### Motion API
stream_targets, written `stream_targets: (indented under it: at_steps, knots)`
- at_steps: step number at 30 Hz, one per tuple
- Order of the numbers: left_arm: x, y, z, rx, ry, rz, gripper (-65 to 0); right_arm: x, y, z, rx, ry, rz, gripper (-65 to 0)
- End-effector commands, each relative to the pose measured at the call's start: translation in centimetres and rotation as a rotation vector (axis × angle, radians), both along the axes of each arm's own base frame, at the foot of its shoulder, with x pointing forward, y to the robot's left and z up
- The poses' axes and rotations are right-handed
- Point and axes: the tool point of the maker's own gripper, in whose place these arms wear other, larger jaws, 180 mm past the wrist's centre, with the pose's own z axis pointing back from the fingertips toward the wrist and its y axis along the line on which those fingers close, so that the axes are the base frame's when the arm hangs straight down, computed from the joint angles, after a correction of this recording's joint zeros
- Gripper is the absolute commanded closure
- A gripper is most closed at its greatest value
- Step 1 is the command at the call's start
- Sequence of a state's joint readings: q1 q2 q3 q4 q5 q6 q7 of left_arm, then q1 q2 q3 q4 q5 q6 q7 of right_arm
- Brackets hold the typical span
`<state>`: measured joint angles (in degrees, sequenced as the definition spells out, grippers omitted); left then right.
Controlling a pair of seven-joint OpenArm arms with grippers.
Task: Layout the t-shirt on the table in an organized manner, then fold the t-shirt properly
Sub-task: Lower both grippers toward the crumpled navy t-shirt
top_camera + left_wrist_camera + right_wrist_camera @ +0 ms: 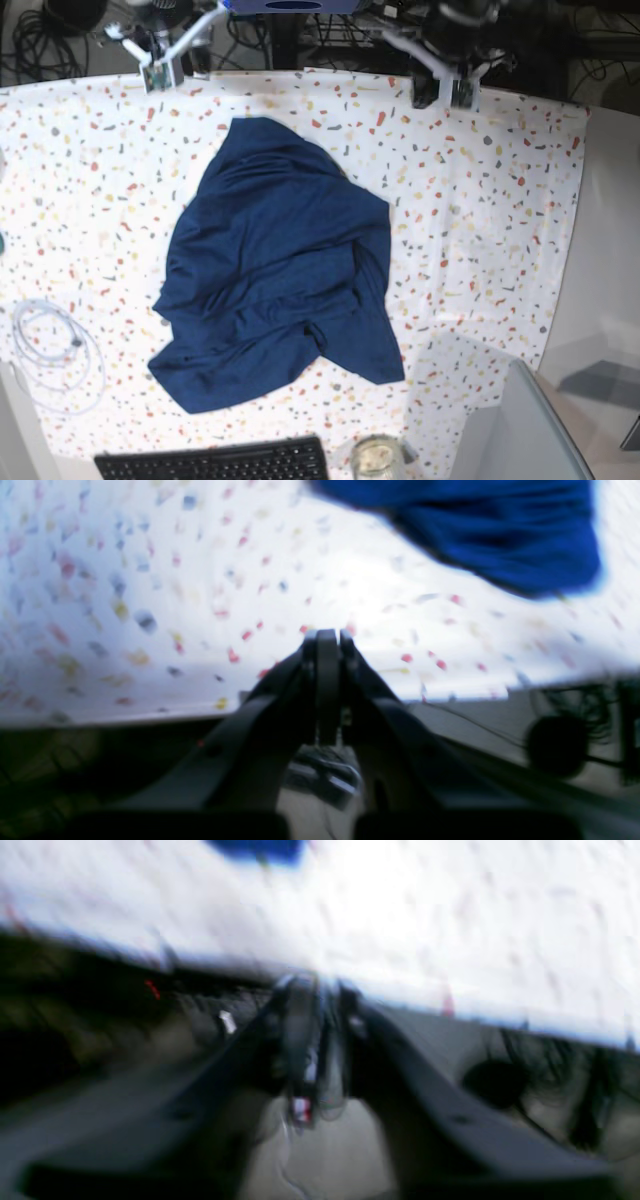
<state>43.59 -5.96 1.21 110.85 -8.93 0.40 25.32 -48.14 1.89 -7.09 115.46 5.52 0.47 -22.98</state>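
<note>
Both grippers, left (327, 636) and right (315, 985), sit pressed together, holding nothing, at the table's (500, 200) far edge. T-shirt (275, 265) lies crumpled mid-table, so a blind pinch probably snags two layers.

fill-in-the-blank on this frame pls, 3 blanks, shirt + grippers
1. The t-shirt lies ____ on the table, not spread flat.
2. The left gripper holds ____.
3. In the base view, both the left gripper and the right gripper sit at the table's ____ edge.

Missing words: crumpled; nothing; far
</note>
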Motion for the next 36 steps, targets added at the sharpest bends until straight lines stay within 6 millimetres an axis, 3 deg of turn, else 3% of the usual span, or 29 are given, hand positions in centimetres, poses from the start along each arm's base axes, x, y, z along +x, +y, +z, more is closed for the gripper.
stream_targets:
  at_steps: [1,3,7,9,11,13,20,22,24,26,28,30,33,36]
  knots:
    - [0.8,-0.2,0.4,-0.025,-0.006,0.005,-11.0,1.5,-0.1,0.9,0.016,-0.057,-0.012,-20.6]
    - [1.7,-0.7,0.4,-0.081,0.01,0.02,-19.6,3.3,0.1,1.5,0.048,-0.097,-0.02,-32.4]
    - [4.6,-0.8,1.5,-0.123,-0.052,0.021,-18.1,6.1,0.7,1.9,0.091,-0.148,-0.003,-56.6]
    - [5.4,-0.5,1.4,-0.117,-0.065,0.026,-17.6,7.0,0.8,1.2,0.099,-0.147,0.009,-61.7]
    - [6.0,-0.2,1.3,-0.111,-0.072,0.028,-17.6,7.4,0.6,0.3,0.102,-0.132,0.014,-61.8]
    - [6.3,1.4,1.2,-0.084,-0.073,0.051,-17.6,8.2,0.5,-0.7,0.115,-0.119,0.006,-61.8]
    - [6.0,10.0,2.0,0.047,-0.098,0.233,-16.8,9.9,0.1,-4.5,0.095,-0.056,0.005,-61.8]
    - [5.8,11.8,2.4,0.075,-0.106,0.272,-10.4,10.1,0.7,-5.0,0.109,-0.048,0.046,-61.8]
    - [5.8,12.0,2.5,0.077,-0.106,0.276,0.0,10.3,1.0,-5.5,0.116,-0.042,0.074,-61.7]
    - [5.7,10.8,2.2,0.058,-0.096,0.251,0.0,10.6,0.8,-6.2,0.11,-0.027,0.073,-61.4]
    - [5.9,8.8,1.7,0.027,-0.085,0.21,0.0,10.8,0.6,-6.9,0.104,-0.013,0.075,-57.9]
    - [6.0,7.0,1.4,-0.003,-0.079,0.174,0.0,10.9,0.6,-7.5,0.103,0.001,0.082,-50.0]
    - [7.3,4.7,1.7,-0.05,-0.103,0.151,0.0,10.6,1.0,-7.7,0.117,0.006,0.118,-31.1]
    - [8.8,3.3,1.5,-0.091,-0.121,0.167,0.0,10.5,1.4,-7.0,0.133,-0.013,0.152,-2.7]
